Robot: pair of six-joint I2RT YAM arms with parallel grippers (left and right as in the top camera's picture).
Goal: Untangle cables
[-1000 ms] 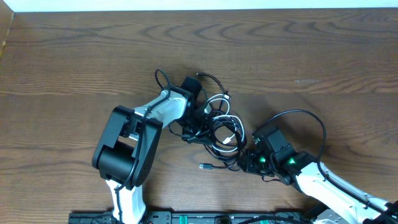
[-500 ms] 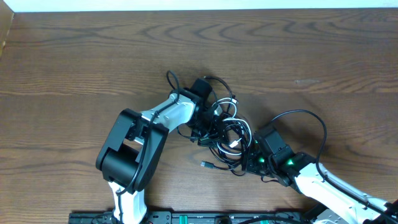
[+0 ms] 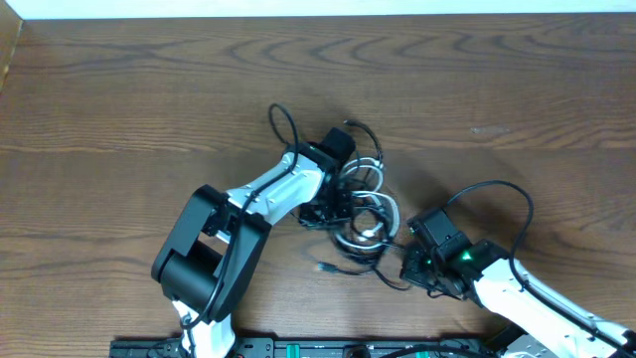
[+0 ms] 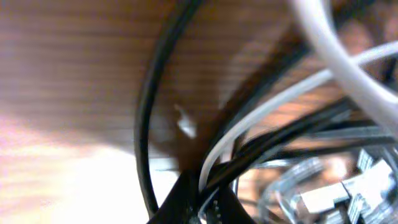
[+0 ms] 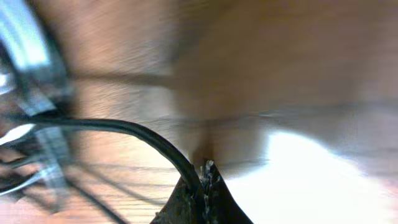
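A cable tangle (image 3: 360, 204) crowds the middle of the bench (image 3: 119, 99), hemmed in by the left arm (image 3: 263, 194) on one side and the right tool (image 3: 407, 261) at its near-right edge. Open wood runs along the far side and both ends.

Left pincer (image 4: 200, 199), right pincer (image 5: 202, 183), both clamped.
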